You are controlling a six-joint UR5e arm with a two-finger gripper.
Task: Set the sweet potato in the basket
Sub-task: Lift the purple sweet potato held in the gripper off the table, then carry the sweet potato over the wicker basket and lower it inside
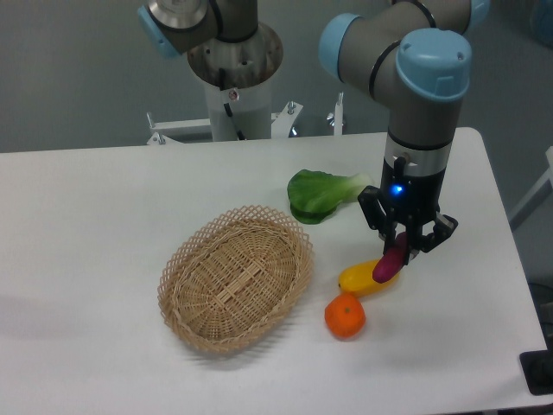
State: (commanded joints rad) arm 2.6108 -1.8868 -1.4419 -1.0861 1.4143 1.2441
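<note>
pincer [404, 248] clenched on the sweet potato [388, 264], gripping its upper end. Fingers point down, blue LED lit on the wrist just above them. Sweet potato hangs tilted, lower tip down-left, overlapping the yellow vegetable [366, 278] in the camera view. Can't tell if the two are touching or if the sweet potato is clear above it.

Yellow vegetable lies flat on the table [86, 216], long axis roughly left-right. Orange fruit [345, 316] sits just below and left of it, near or touching; can't tell which.

Leafy green vegetable [321, 194] lies on the table up-left of the pincer, pale stalk end pointing toward the arm, apart from the yellow vegetable.

Basket [236, 277] is left of all that, on the table, oval, tilted diagonally in view, nothing visible inside. Its right rim is near the orange fruit and the yellow vegetable but apart from both. Sweet potato is outside the basket, well to its right.

Arm base [235, 78] is mounted at the back edge of the table, behind the basket.
</note>
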